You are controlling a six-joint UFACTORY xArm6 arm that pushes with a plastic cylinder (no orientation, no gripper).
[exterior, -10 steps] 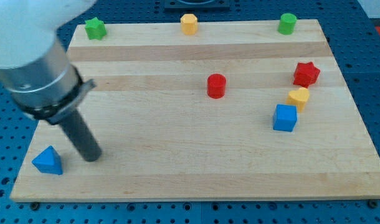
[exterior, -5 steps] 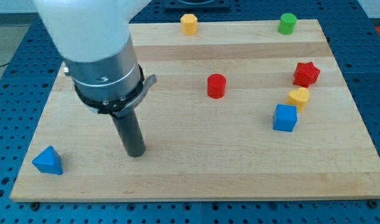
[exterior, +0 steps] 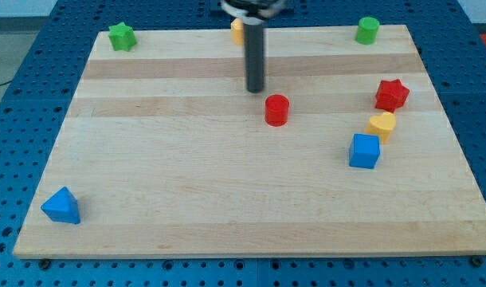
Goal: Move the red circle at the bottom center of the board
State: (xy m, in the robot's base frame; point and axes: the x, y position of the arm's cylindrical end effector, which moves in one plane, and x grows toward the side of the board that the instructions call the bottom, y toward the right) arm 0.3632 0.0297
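Tip (exterior: 255, 90) down on the worktop (exterior: 187, 175), just off the red circle (exterior: 276, 110) at its 10 o'clock, a narrow strip of bare wood between them. Rod upright, running out of the view's top. No fingers on this rig, so nothing to report as wide, narrow or holding.

Red circle a little above and right of the board's middle, upright, alone, well apart from every other block.

Yellow block (exterior: 237, 30) at the top edge, half hidden behind the rod, shape unclear. Green star (exterior: 122, 37) at 10 o'clock from the tip, near the top left corner. Green circle (exterior: 367, 30) at 2 o'clock from the tip, near the top right corner.

Red star (exterior: 391, 94) at 3 o'clock from the red circle, near the right edge. Yellow heart (exterior: 382, 125) just below it, at 7 o'clock from the star. Blue cube (exterior: 364, 151) touching or almost touching the heart, at its 7 o'clock. Blue triangle (exterior: 61, 206) at 8 o'clock from the tip, far off by the bottom left corner.
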